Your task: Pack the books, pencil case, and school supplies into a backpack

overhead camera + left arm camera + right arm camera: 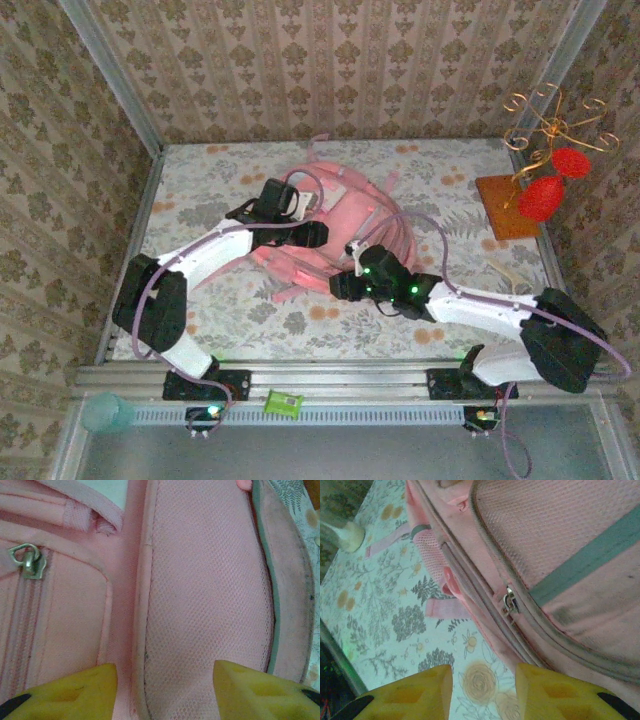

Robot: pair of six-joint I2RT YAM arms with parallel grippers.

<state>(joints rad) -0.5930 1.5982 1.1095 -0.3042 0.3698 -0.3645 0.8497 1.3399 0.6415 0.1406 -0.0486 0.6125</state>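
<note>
The pink backpack [335,225] lies flat in the middle of the flowered table. My left gripper [308,235] hangs over its left part; in the left wrist view its yellow fingers [75,690] stand apart just above a pink mesh panel [210,590], with nothing between them, and a metal zip pull [27,561] lies off to the left. My right gripper [345,285] sits at the backpack's near edge, open over the tablecloth, beside a closed zip with its pull [510,600]. The books, pencil case and school supplies are out of view.
A wooden base [508,207] with a gold wire stand and red ornaments [545,195] stands at the back right. Pink straps [445,609] trail onto the cloth by the backpack's near side. Patterned walls close in the table on three sides.
</note>
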